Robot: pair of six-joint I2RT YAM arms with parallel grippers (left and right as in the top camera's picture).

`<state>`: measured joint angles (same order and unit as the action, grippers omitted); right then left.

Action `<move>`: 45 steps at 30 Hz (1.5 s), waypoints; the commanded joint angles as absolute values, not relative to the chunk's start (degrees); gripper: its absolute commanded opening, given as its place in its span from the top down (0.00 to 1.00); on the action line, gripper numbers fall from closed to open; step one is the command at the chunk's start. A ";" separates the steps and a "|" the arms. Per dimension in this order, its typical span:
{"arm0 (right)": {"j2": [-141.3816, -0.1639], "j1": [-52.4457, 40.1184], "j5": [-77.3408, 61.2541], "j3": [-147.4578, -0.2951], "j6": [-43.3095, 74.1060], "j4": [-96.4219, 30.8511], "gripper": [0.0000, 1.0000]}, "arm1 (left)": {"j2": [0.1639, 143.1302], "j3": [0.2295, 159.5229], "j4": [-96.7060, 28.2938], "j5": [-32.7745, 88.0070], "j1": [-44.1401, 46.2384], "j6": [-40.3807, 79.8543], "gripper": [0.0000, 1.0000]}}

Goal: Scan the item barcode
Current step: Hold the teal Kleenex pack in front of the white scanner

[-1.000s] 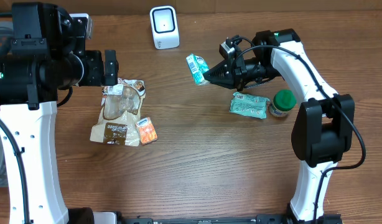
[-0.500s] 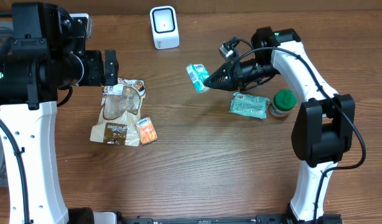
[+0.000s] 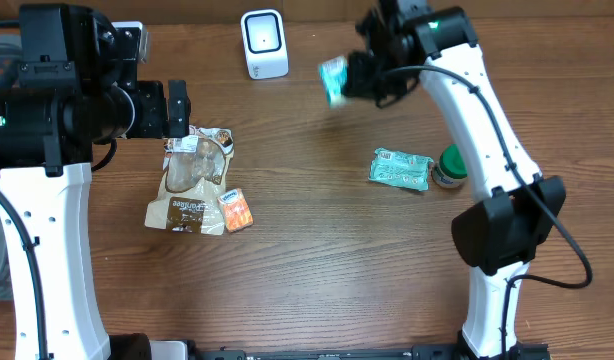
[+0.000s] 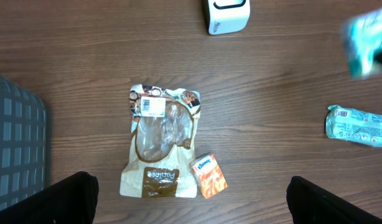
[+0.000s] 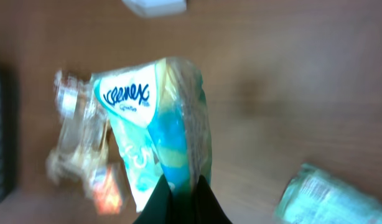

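A teal and white Kleenex tissue pack (image 3: 333,78) hangs in the air at the far side of the table, to the right of the white barcode scanner (image 3: 263,43). My right gripper (image 3: 349,78) is shut on its lower end. The right wrist view is blurred: the pack (image 5: 157,124) rises from my right gripper (image 5: 181,194), with the scanner (image 5: 155,5) at the top edge. No barcode shows on the pack. My left gripper (image 3: 177,108) is open, high over the left side. In its view the fingers (image 4: 73,199) stand wide apart and the pack (image 4: 365,43) is a blur at the far right.
A brown and white Panera bag (image 3: 192,180) and a small orange pack (image 3: 235,209) lie below my left gripper. A teal packet (image 3: 401,168) and a green-lidded jar (image 3: 453,165) lie at the right. A grey basket (image 4: 17,149) stands at the left edge.
My right arm has swung the tissue pack back toward the far edge, level with the scanner. The left arm has not moved.
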<state>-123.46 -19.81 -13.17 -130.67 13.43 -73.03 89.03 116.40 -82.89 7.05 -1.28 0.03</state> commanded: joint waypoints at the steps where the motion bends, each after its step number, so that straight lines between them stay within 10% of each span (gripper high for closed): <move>1: -121.91 -24.62 9.19 -133.25 15.81 -67.24 0.96 | 88.82 117.10 -82.85 6.87 -1.48 0.19 0.00; 10: -132.57 -33.01 37.47 -133.14 -4.34 -34.35 0.96 | 88.82 117.10 -82.85 6.87 -1.48 0.16 0.00; 20: -147.28 -33.43 35.83 -133.12 -35.55 -5.32 0.96 | 88.82 117.10 -82.85 6.87 -1.48 0.19 0.00; 45: -153.40 -34.06 26.83 -133.08 -53.08 -1.89 0.96 | 88.82 117.10 -82.85 6.87 -1.48 0.16 0.01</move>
<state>-153.40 -33.76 28.77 -132.57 -50.37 -2.04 89.03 116.40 -82.89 7.05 -1.28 0.03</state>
